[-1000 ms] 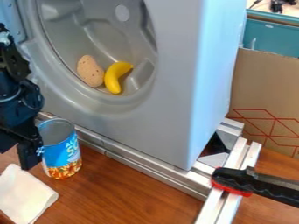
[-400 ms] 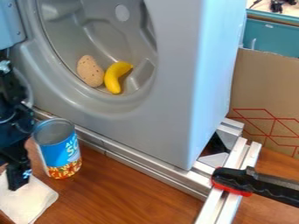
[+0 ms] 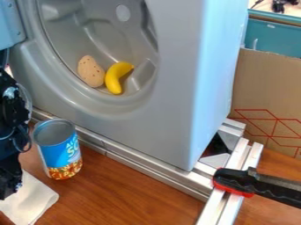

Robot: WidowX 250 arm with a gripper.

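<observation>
At the left edge the black gripper (image 3: pixel 8 186) hangs low over a white cloth (image 3: pixel 31 203), hiding the cloth's upper left part. A blue can with an open top (image 3: pixel 60 153) stands upright on the wooden table, to the right of the gripper and apart from it. Inside the grey round drum opening, a speckled tan oval object (image 3: pixel 90 71) rests beside a yellow banana (image 3: pixel 115 78).
The tall grey machine housing (image 3: pixel 170 110) stands behind the can on metal rails (image 3: pixel 144 166). A black and red clamp (image 3: pixel 241 182) grips the rail at the right. Behind it are a cardboard box (image 3: pixel 267 88) and a teal container (image 3: pixel 273 37).
The gripper has moved left and down, away from the can and over the cloth. The can, cloth, banana and tan object have stayed put.
</observation>
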